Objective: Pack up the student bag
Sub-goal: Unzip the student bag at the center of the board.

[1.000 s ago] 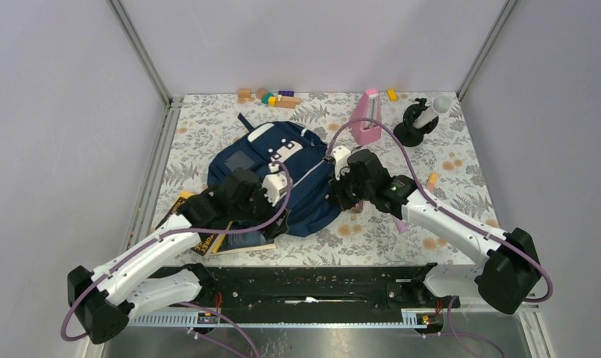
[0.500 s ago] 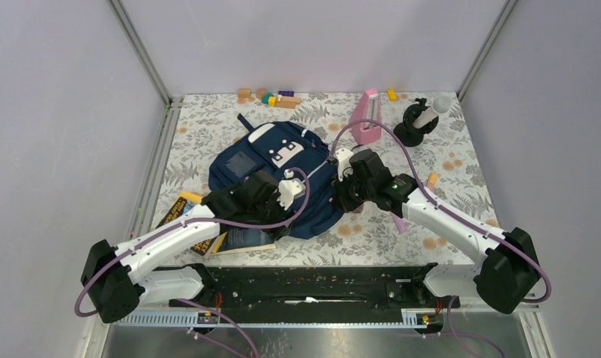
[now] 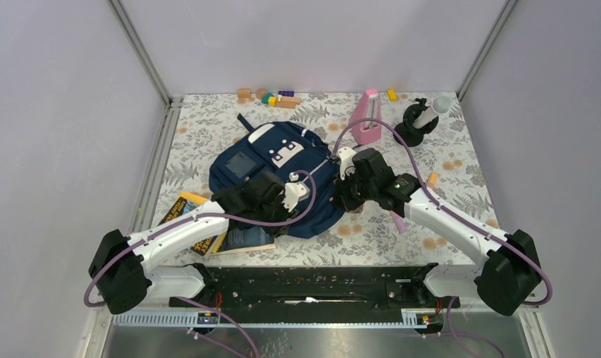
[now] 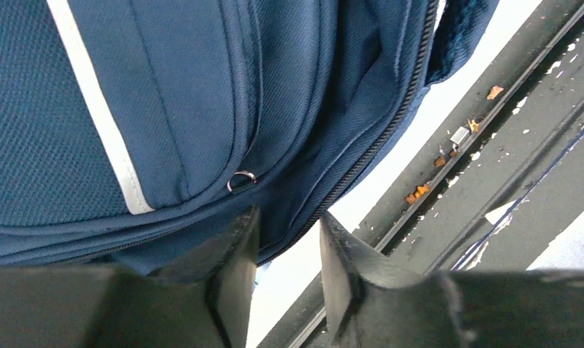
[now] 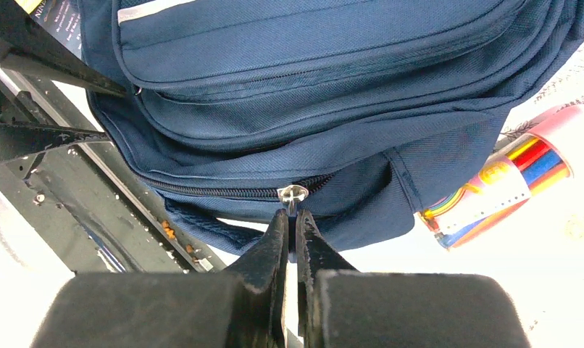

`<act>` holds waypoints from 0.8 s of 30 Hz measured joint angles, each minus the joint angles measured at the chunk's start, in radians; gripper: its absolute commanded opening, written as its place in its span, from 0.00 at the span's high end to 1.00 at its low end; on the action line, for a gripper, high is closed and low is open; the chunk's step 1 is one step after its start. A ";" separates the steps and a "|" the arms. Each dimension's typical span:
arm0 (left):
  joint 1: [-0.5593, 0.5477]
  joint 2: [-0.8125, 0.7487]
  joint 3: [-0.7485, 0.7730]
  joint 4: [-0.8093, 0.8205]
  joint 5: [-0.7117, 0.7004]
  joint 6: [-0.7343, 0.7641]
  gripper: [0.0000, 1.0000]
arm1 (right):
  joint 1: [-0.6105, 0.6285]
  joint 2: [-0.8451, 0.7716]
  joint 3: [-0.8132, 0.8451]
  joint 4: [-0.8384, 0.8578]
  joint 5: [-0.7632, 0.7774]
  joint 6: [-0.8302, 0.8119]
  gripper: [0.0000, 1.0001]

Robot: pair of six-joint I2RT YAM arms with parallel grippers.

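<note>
The student bag [image 3: 282, 168] is navy with white stripes and lies flat in the middle of the table. It fills the left wrist view [image 4: 202, 109] and the right wrist view [image 5: 311, 94]. My left gripper [image 3: 277, 203] is over the bag's near part. In its wrist view the left gripper [image 4: 285, 217] is open, with the bag's zippered edge at the fingertips. My right gripper [image 3: 342, 195] is at the bag's right side. In its wrist view the right gripper [image 5: 290, 215] is shut on the silver zipper pull [image 5: 293, 194]. The zipper looks closed.
Books [image 3: 189, 210] lie partly under the bag's near left side. A tube of coloured pencils [image 5: 499, 185] lies against the bag's right side. A pink box [image 3: 366, 118], wooden blocks [image 3: 271, 97] and a black stand [image 3: 418, 123] are at the back. The black front rail [image 3: 305, 280] is close.
My left arm has moved down over the bag's near part. My right gripper has stayed at the bag's right side and shifted only slightly.
</note>
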 measured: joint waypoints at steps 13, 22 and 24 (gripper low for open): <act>-0.005 0.027 0.004 0.025 0.089 -0.025 1.00 | -0.002 -0.003 0.000 -0.026 -0.063 0.076 1.00; -0.005 0.025 0.004 0.067 0.142 -0.060 1.00 | 0.045 -0.035 -0.017 -0.033 -0.058 0.138 1.00; -0.005 0.025 0.006 0.074 0.148 -0.066 1.00 | 0.069 -0.037 -0.020 -0.031 -0.055 0.148 1.00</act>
